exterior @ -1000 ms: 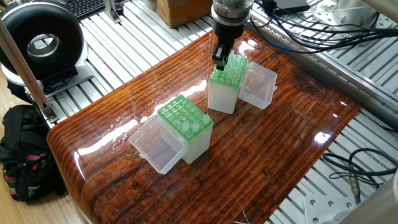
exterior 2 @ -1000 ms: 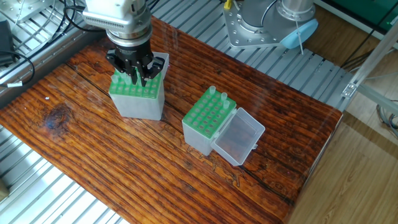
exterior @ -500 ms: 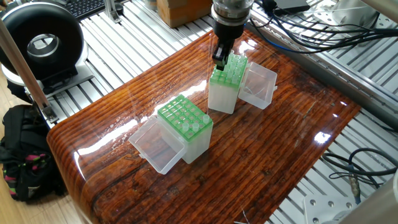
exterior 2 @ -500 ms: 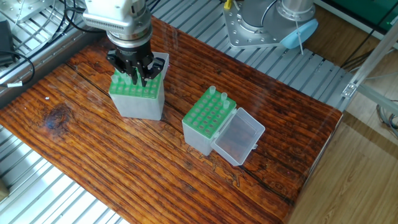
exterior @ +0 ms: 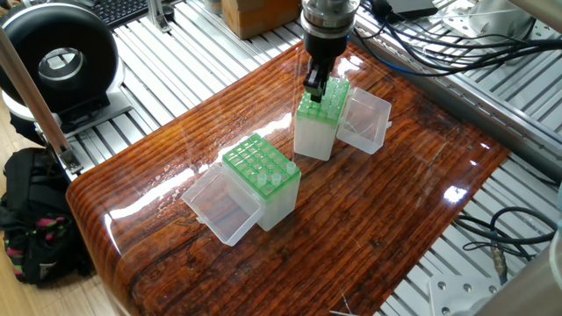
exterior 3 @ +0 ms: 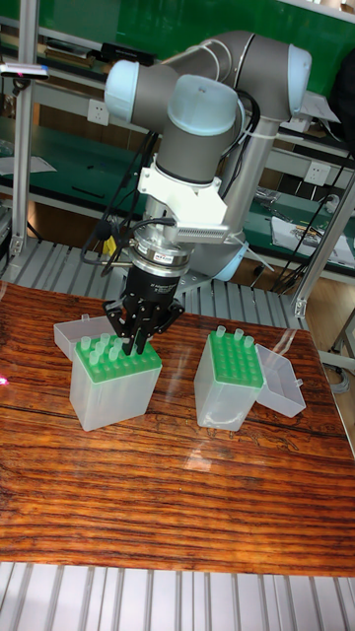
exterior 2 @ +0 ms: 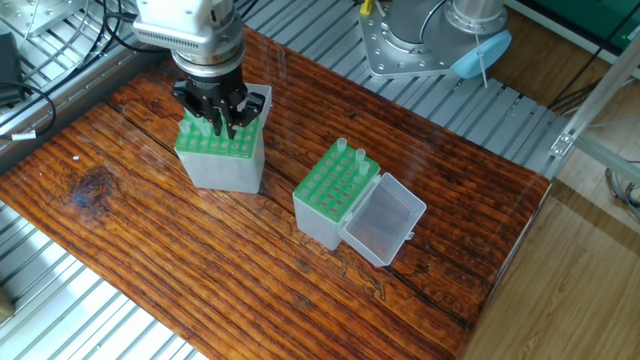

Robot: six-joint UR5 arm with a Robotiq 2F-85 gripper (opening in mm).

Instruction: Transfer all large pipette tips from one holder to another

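Observation:
Two clear boxes with green grid tops stand on the wooden table. The far holder [exterior: 318, 112] [exterior 2: 220, 148] [exterior 3: 115, 370] is partly filled with large pipette tips [exterior: 332, 95] [exterior 3: 91, 345]. My gripper [exterior: 313, 88] [exterior 2: 221, 124] [exterior 3: 134, 341] reaches straight down into its top rows, and its black fingers look closed around one tip that still sits in the rack. The other holder [exterior: 262, 175] [exterior 2: 337, 190] [exterior 3: 228, 377] carries only a few tips [exterior: 277, 175] [exterior 2: 350, 152] along one edge.
Each box has a clear hinged lid lying open beside it [exterior: 365, 119] [exterior: 219, 205] [exterior 2: 384, 221]. A black round device [exterior: 58, 60] and a backpack [exterior: 32, 219] are off the table's left end. Cables [exterior: 439, 48] run behind the table.
The gripper's fingertips have shifted slightly over the far holder's top rows. Both boxes and their tips stay where they were.

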